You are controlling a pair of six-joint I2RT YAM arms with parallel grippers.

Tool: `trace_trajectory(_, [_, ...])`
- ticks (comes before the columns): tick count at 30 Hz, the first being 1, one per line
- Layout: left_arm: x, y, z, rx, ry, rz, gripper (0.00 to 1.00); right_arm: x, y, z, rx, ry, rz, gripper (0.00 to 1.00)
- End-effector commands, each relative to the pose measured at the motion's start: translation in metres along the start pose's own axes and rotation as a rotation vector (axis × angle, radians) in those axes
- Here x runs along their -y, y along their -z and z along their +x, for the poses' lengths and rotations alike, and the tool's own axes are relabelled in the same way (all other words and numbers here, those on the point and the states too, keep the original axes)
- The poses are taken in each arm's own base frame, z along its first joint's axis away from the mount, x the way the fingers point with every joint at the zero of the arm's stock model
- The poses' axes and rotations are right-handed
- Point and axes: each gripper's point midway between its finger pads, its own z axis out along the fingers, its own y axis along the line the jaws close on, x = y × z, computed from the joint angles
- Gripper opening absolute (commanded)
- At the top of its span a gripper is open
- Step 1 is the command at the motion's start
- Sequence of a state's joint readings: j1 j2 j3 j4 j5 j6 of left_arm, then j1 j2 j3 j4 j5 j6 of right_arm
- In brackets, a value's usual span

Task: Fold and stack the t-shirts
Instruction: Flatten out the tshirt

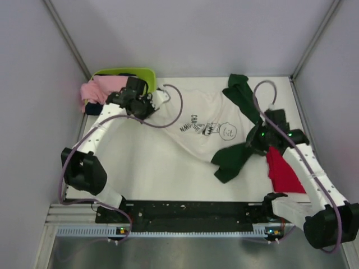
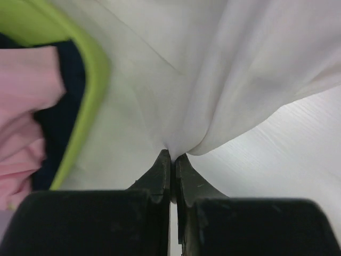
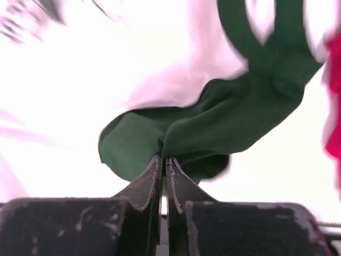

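The white t-shirt (image 1: 193, 131) with dark green sleeves and a black cartoon print lies stretched across the middle of the table. My left gripper (image 1: 159, 98) is shut on its white hem at the far left; the wrist view shows the white cloth (image 2: 213, 80) pinched between the jaws of my left gripper (image 2: 172, 156). My right gripper (image 1: 257, 143) is shut on the near green sleeve (image 1: 231, 159). The right wrist view shows that green sleeve (image 3: 213, 128) bunched at the tips of my right gripper (image 3: 164, 158). A red t-shirt (image 1: 282, 171) lies partly under my right arm.
A lime-green basket (image 1: 126, 74) stands at the far left corner with pink cloth (image 1: 101, 89) and dark cloth hanging from it; its rim (image 2: 88, 96) is close to my left gripper. The other green sleeve (image 1: 241, 92) reaches the back right. Grey walls enclose the table.
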State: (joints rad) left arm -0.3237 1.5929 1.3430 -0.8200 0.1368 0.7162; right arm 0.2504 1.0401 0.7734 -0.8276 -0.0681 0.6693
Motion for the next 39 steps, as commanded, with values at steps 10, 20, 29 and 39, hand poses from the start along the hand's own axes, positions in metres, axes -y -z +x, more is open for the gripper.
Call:
trace_trajectory(10, [-0.039,0.203,-0.044,0.212,0.025,-0.268,0.0,-0.056,0.286,-0.194,0.834,0.213,-0.112,0.0])
trace_trajectory(20, [0.08,0.095,0.044,0.034,-0.094,0.272,0.71,-0.087,0.198,-0.172,0.563,0.27,-0.324,0.0])
trace_trajectory(29, [0.147,0.038,0.022,0.058,-0.313,0.336,0.6,-0.091,0.1,-0.154,0.364,0.186,-0.405,0.0])
trace_trajectory(39, [0.2,-0.028,0.056,-0.001,-0.476,0.398,0.73,-0.076,0.078,-0.153,0.338,0.2,-0.339,0.0])
